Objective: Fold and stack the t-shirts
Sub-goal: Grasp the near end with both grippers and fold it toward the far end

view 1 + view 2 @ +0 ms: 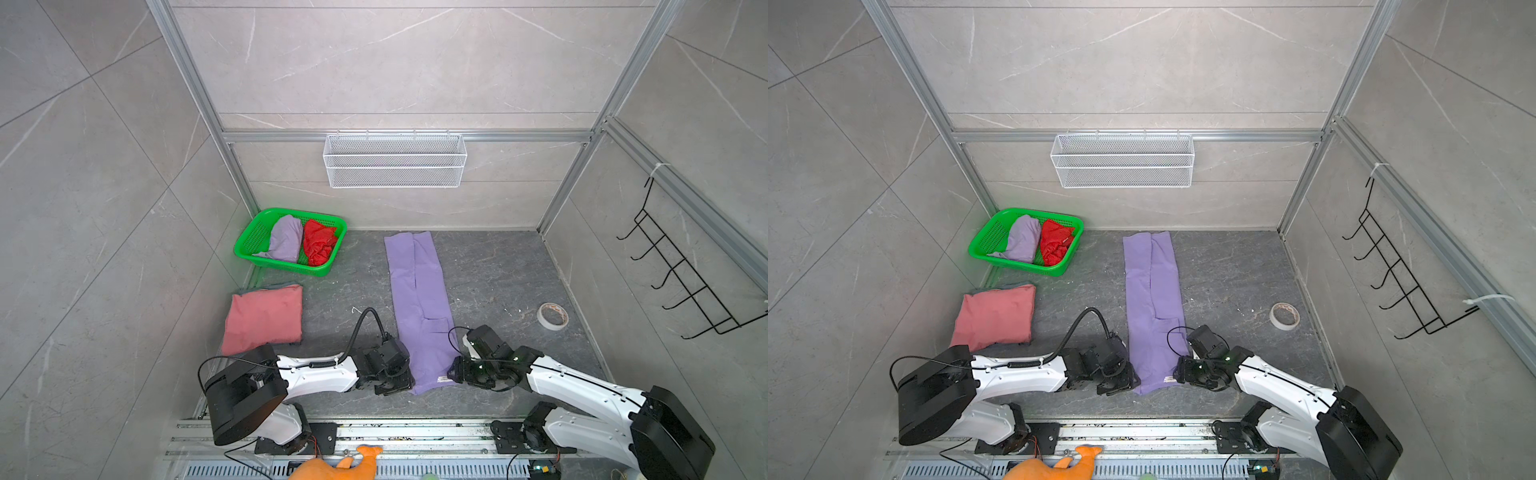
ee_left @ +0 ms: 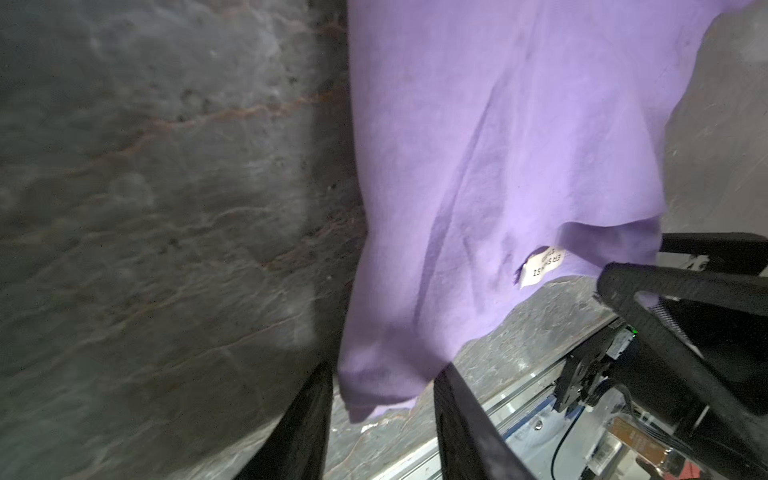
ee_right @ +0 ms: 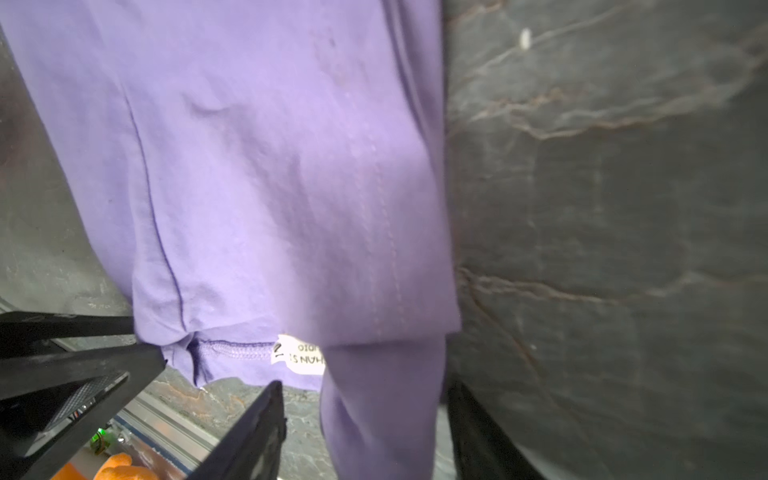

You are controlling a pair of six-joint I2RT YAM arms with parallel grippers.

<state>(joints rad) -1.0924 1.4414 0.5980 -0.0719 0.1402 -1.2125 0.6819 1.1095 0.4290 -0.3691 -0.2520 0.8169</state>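
Straddling the near left corner of the lavender t-shirt (image 2: 498, 145), my left pincer (image 2: 386, 368) is standing partly open, one finger on each side of the cloth and not clamping it. My right pincer (image 3: 363, 386) is hovering likewise at the near right corner, jaws apart, with a folded edge of the shirt lying between them and a gap showing beside one finger. A white label (image 2: 542, 266) is peeking out at the hem between my two pincers. The shirt is lying on the dark table (image 1: 498, 270) as a long narrow strip, folded lengthwise, reaching toward the back wall. Well to its left a folded pink t-shirt (image 1: 264, 318) is resting. Beyond that, a green basket (image 1: 245, 249) is holding a second lavender t-shirt (image 1: 286, 239) and a crumpled red t-shirt (image 1: 318, 243). A tape roll (image 1: 552, 316) is sitting off to the right.
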